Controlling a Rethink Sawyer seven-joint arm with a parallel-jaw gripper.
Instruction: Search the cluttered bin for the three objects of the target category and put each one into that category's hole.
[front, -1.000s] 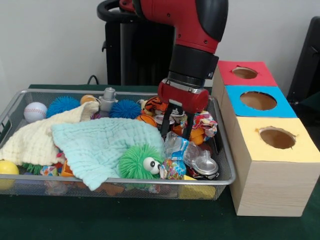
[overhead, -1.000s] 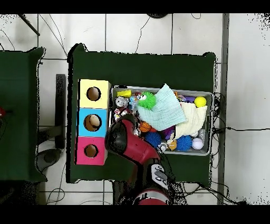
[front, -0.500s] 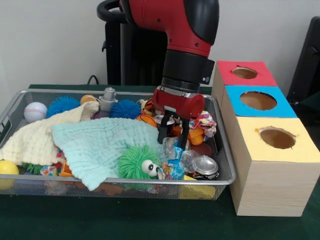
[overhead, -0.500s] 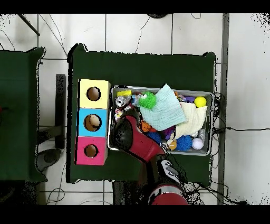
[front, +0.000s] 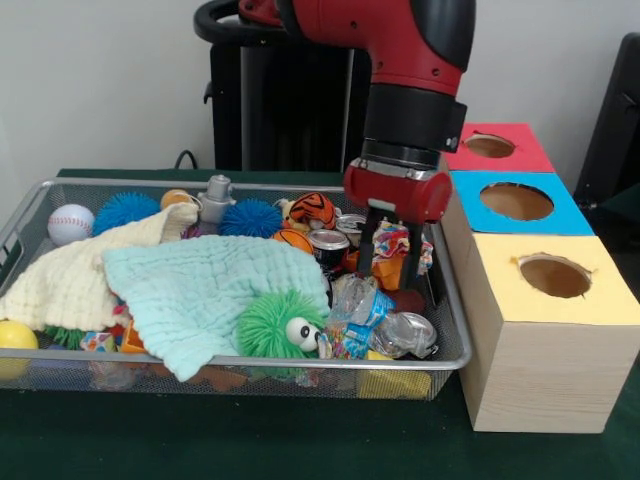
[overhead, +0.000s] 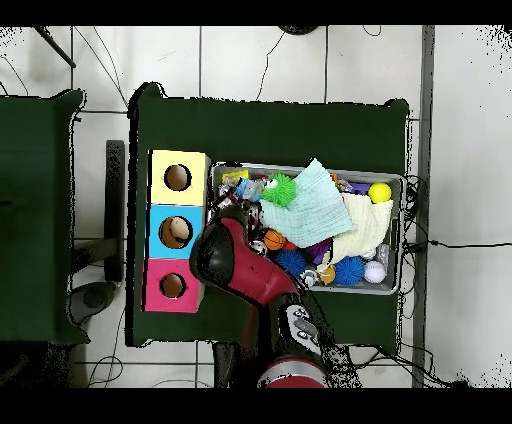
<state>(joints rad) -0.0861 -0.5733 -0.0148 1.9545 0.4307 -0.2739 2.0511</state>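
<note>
A: Which step is this?
B: Searching, I judge. The red and black arm's gripper (front: 389, 262) hangs upright, fingers parted and empty, inside the silver wire-mesh bin (front: 60, 187).
A: And next?
B: Lowering onto the crushed clear blue-labelled bottle (front: 362, 305) just below, beside a silver-topped can (front: 408, 333).
</note>
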